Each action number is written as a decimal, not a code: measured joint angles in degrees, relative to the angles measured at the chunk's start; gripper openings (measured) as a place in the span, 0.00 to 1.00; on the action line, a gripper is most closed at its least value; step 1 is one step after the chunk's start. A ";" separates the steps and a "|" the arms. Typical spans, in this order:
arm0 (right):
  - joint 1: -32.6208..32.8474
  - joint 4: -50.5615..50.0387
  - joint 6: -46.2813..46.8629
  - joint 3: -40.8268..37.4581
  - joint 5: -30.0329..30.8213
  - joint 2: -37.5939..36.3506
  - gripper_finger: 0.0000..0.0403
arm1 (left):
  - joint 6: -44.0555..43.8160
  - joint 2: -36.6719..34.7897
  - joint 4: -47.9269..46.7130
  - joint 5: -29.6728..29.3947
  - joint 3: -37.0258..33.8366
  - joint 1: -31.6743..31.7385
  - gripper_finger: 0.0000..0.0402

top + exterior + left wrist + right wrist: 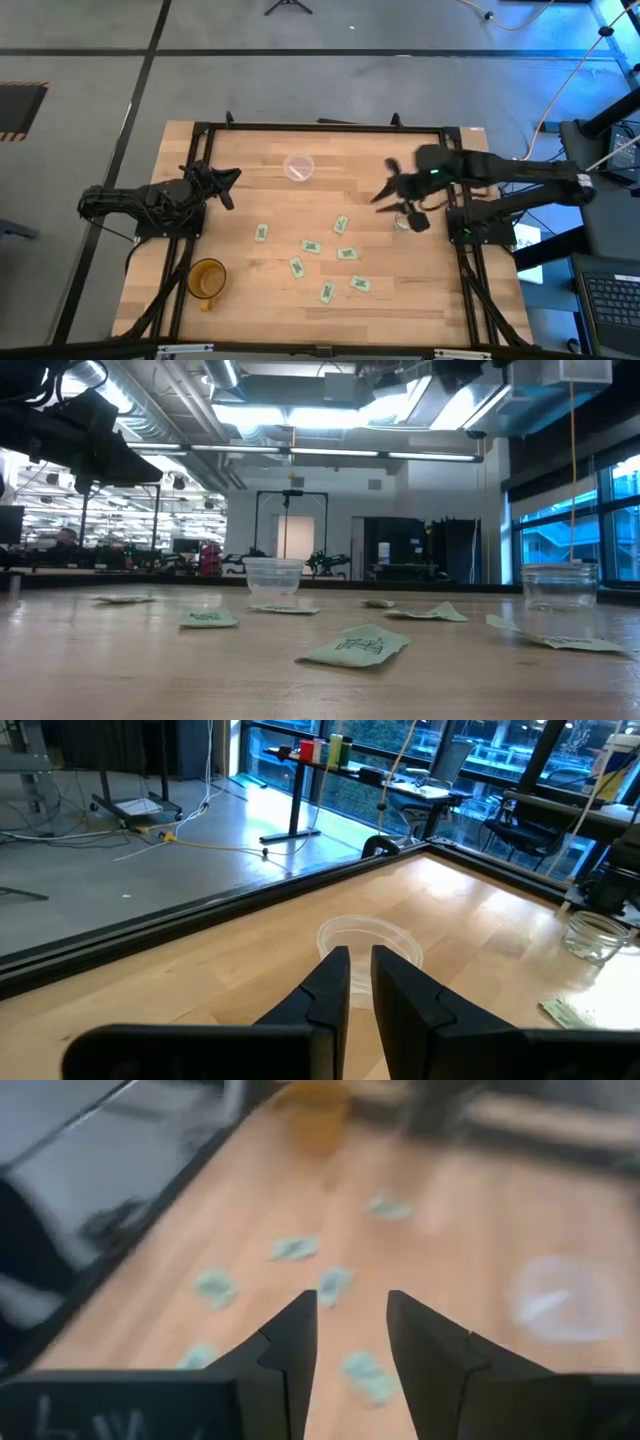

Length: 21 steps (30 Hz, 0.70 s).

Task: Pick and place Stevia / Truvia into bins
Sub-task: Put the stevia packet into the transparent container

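From table height, the nearest Stevia / Truvia sachet (355,645) is lying crumpled on the wooden table (120,680), with more sachets (310,246) lying scattered flat across the middle of the board behind it. They are looking light, thin and floppy, so a pinch across a short edge or a raised corner is probably going to work best, and a hard squeeze is likely just to crease the paper. Slid flat, one may skate away from the fingers.

Beyond the sachets the wider whitish cup (273,575) is standing upright, and from above something pale seems to be lying inside it, though what it is cannot be told. The smaller glassy cup (559,586) is standing off to the right side, apparently empty.

The right gripper (386,190) is hovering above the table near the glassy cup, its fingers (290,1342) standing apart with nothing between them. The left gripper (228,186) is waiting at the left edge, pointing toward the whitish cup, its fingers (330,982) nearly together and holding nothing. The amber mug (206,279) is sitting apart at the near left corner.
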 joint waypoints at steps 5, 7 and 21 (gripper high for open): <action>2.61 -5.84 -1.97 3.15 -1.22 9.40 0.32 | 0.06 0.00 0.00 0.45 0.01 0.01 0.11; 3.77 -6.07 -3.94 3.13 -1.17 12.64 0.32 | 0.96 -0.01 -0.02 0.46 0.01 0.00 0.10; 14.75 9.79 1.26 3.13 -1.43 30.69 0.32 | 5.50 -0.02 -0.30 7.52 0.02 0.02 0.10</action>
